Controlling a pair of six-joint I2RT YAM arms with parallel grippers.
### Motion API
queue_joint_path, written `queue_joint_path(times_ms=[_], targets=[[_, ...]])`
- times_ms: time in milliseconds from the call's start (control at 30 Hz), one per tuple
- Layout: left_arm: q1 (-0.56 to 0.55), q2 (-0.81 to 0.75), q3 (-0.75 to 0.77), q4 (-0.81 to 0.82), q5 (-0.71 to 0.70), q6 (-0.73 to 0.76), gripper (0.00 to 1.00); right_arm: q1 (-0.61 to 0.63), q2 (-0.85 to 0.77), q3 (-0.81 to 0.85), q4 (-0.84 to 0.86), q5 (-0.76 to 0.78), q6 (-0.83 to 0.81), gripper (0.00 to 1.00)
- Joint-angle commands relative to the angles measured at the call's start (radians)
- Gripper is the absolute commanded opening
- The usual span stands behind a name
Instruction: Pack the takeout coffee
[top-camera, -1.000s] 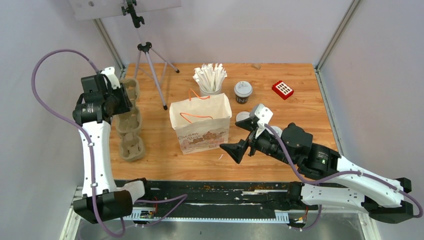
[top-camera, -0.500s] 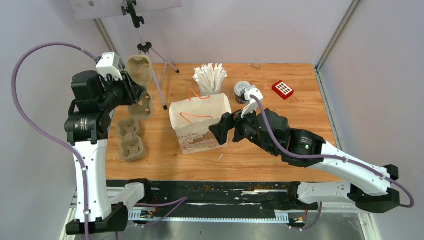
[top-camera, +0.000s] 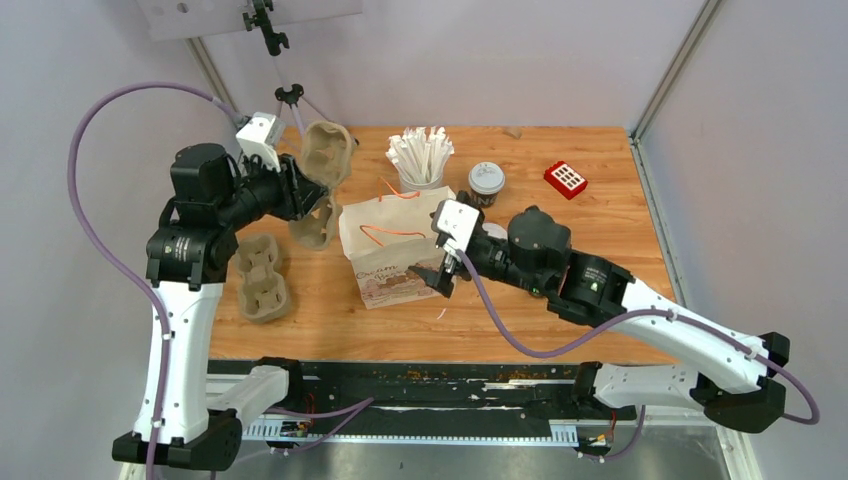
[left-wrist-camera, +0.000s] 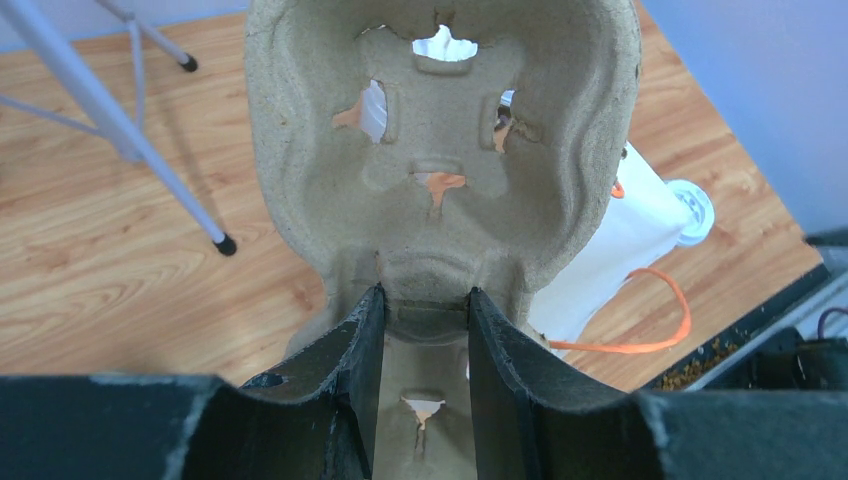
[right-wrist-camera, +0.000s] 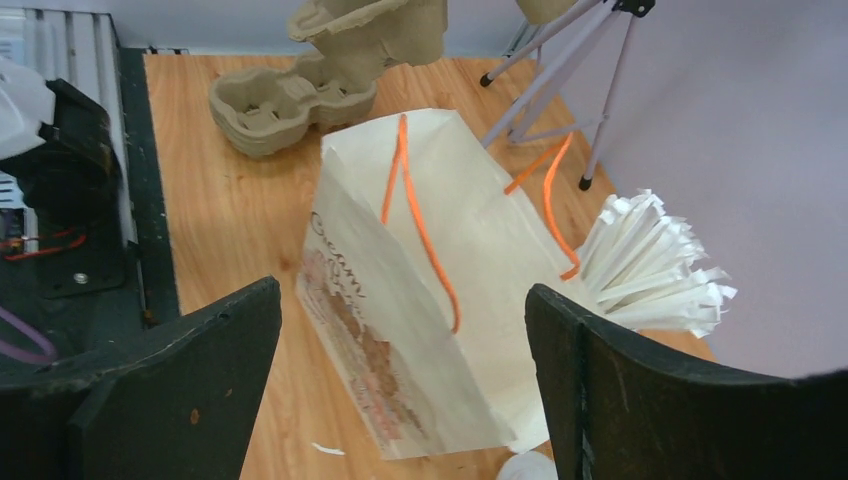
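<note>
**Wooden tabletop: carrier up in the air, coffee waiting**

Wood-grain table under grey walls, and we start far left, where a stack of beige moulded-pulp cup carriers (top-camera: 262, 290) sits flat. Just above it the left gripper (left-wrist-camera: 425, 312) is pinching the centre rib of one beige pulp carrier (left-wrist-camera: 440, 150), lifted clear and tipped on edge near the thin grey tripod (top-camera: 310, 160).

Centre stage, the white paper bag with orange string handles (top-camera: 400, 255) stands upright, mouth open. The right gripper (right-wrist-camera: 400, 295) hovers at its near right side, jaws spread wide with nothing between them.

Behind the bag is a white cup of white paper-wrapped sticks (top-camera: 420, 160). Right of that stands a dark brown paper cup with a round white plastic lid (top-camera: 486, 182), upright on the table. A second white lid (left-wrist-camera: 690, 210) shows just beside the bag, loose on the table. A small red block (top-camera: 566, 179) is far right.

The coffee is not packed. My call is to level that carrier before it goes down. The free gripper could brace the bag's rim, since thin paper will likely fold if nudged.
</note>
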Motion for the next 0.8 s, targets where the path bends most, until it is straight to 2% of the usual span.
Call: queue_joint_path(times_ms=[0, 67, 133, 300, 433, 667, 767], targets=[[-0.049, 0.031, 0.076, 0.008, 0.039, 0.097, 0.32, -0.141, 0.037, 0.067, 0.01, -0.31, -0.16, 0.87], [-0.069, 0.05, 0.097, -0.007, 0.058, 0.121, 0.32, -0.184, 0.06, 0.087, 0.018, -0.393, -0.172, 0.8], [-0.081, 0.065, 0.113, -0.02, 0.071, 0.144, 0.32, -0.19, 0.098, 0.125, -0.007, -0.409, -0.201, 0.75], [-0.092, 0.071, 0.123, -0.031, 0.123, 0.209, 0.32, -0.19, 0.207, 0.244, -0.122, -0.456, -0.254, 0.73], [-0.092, 0.071, 0.113, -0.032, 0.195, 0.254, 0.31, -0.191, 0.256, 0.272, -0.128, -0.492, -0.296, 0.67], [-0.093, 0.074, 0.106, -0.039, 0.27, 0.309, 0.31, -0.189, 0.321, 0.314, -0.143, -0.511, -0.328, 0.65], [-0.093, 0.085, 0.108, -0.043, 0.297, 0.317, 0.3, -0.187, 0.34, 0.324, -0.14, -0.513, -0.336, 0.59]])
